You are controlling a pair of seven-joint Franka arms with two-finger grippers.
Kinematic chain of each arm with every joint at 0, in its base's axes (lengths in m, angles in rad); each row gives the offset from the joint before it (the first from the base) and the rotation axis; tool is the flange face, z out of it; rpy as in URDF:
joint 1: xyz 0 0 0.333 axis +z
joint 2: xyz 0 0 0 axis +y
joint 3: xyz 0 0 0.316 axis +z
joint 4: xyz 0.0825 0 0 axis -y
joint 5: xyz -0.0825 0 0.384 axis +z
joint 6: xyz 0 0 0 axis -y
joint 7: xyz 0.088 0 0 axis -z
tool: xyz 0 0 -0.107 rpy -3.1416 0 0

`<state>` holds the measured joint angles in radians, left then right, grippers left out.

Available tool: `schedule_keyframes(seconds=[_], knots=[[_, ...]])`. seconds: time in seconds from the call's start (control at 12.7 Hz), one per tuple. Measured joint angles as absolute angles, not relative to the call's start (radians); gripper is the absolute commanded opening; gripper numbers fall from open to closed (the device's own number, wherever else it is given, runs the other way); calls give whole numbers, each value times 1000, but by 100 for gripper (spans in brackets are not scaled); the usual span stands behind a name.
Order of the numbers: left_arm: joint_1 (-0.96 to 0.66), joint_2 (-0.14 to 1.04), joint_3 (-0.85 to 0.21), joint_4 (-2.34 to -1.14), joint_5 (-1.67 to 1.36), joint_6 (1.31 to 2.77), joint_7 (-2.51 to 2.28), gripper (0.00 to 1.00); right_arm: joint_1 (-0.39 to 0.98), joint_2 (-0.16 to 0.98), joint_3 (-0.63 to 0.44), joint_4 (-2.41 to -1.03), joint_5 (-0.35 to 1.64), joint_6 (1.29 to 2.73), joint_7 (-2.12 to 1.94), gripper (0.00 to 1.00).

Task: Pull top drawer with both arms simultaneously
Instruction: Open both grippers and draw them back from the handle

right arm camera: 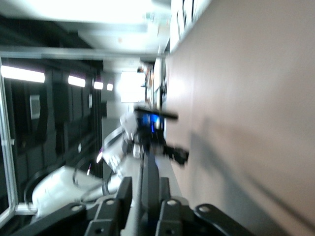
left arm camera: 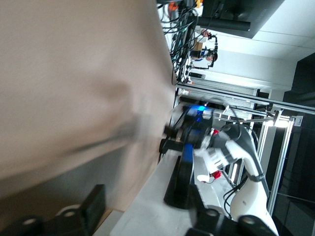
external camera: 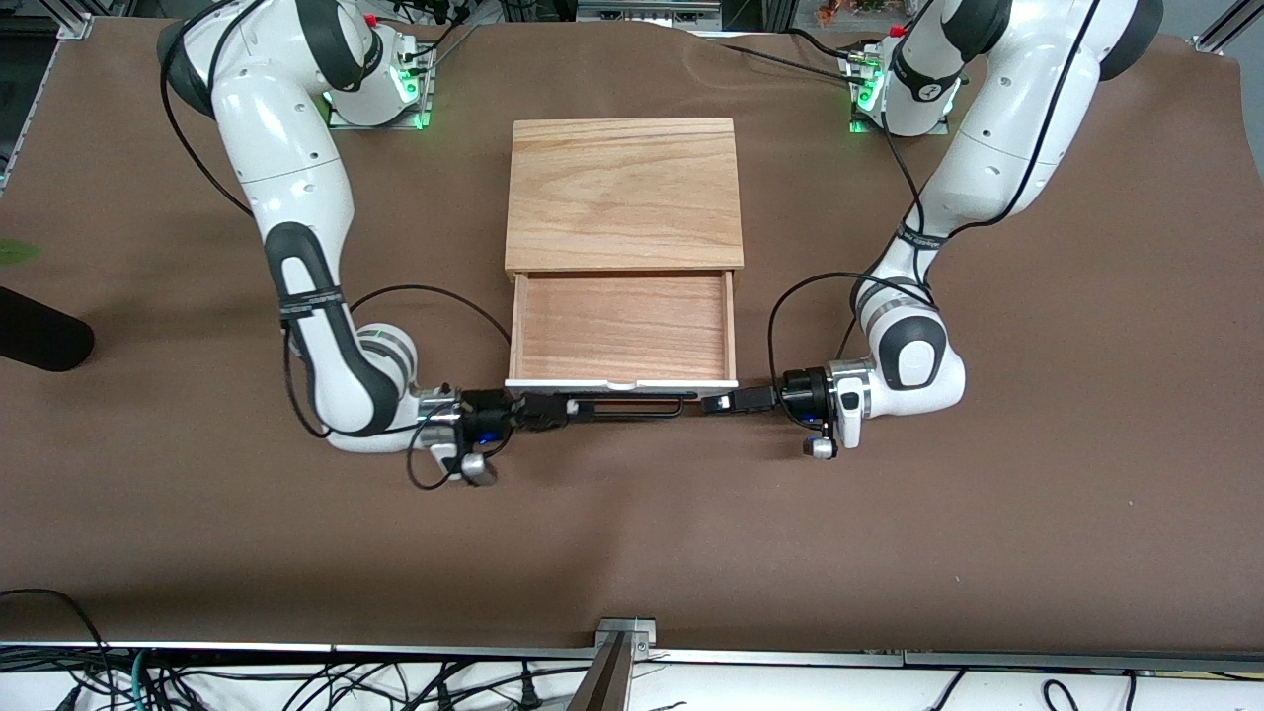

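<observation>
The top drawer [external camera: 622, 331] stands pulled well out of the oak box [external camera: 624, 193], its white front panel on the side nearer the front camera. The right gripper [external camera: 568, 408] is letting go of the black wire handle [external camera: 632, 407] at the right arm's end. The left gripper [external camera: 713, 403] sits just past the handle's other end, fingers spread, gripping nothing.

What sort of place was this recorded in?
Most likely a robotics lab: a brown-covered table framed by aluminium rails, loose cables along its edge, and metal racks and strip lighting in the wrist views.
</observation>
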<state>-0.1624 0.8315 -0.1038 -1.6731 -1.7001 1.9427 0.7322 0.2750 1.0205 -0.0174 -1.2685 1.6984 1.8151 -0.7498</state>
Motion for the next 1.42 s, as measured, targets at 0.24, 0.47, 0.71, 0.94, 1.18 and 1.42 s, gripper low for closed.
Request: schedule_keyframes(seconds=[0.24,0.47,0.71,0.94,1.18,1.42], knots=[[-162,806,-103,-1681,-1657,1942,670,100,233,1020,-23,-1234,1692,1817,-727,100],[-130,727,-76,-1685,-1448,1942,553,100,247,1016,-66,-1214,1583,1822,-725,100],[-77,611,-43,-1690,-1122,1932,475,100,246,964,-150,-1196,1386,1801,-675,100],[-69,485,-12,-1742,-842,1930,465,100,244,879,-265,-1192,1115,1695,-559,100],[-68,355,-7,-1840,-554,2012,466,100,242,831,-389,-1191,933,1601,-545,100],[-68,221,-6,-1893,-378,2014,461,100,243,787,-468,-1189,754,1553,-545,100]])
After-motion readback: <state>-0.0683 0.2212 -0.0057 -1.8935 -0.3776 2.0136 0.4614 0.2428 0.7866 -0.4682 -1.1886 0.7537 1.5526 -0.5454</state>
